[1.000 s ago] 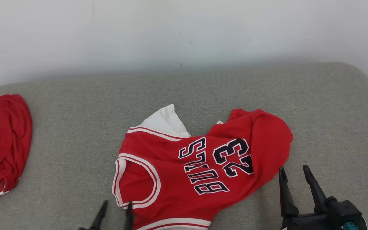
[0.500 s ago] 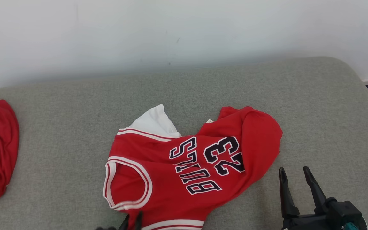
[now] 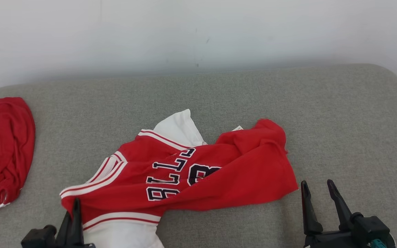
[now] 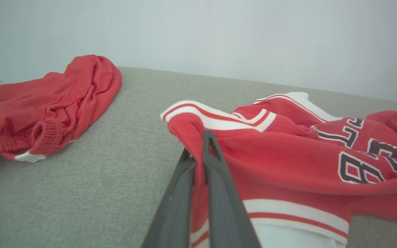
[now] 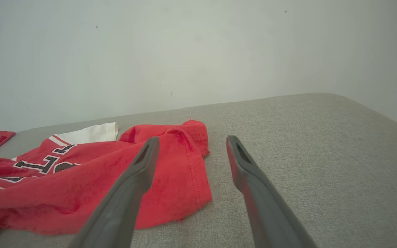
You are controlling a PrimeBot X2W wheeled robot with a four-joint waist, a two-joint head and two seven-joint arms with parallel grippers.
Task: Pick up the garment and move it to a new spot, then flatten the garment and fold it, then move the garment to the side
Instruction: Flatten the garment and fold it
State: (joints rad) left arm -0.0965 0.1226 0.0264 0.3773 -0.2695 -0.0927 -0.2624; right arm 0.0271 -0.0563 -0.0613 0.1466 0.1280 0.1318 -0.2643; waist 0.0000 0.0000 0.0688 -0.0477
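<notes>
At the grey cushion's (image 3: 339, 120) near edge, left of its middle, the left gripper (image 3: 75, 206) is clenched on a striped fold of the red jersey (image 3: 198, 172). That pinch looks meant for pulling the garment outward to spread it flat. Toward the right end of the same edge, the right gripper (image 3: 316, 182) has its fingers spread with nothing between them, probably waiting to take a second corner. The jersey lies rumpled across the cushion's middle, its cloth drawn out toward the pinch. A second red garment (image 3: 5, 148) is heaped at the cushion's left end, out of the way. Behind the cushion's far edge rises a pale wall (image 3: 198, 34).
</notes>
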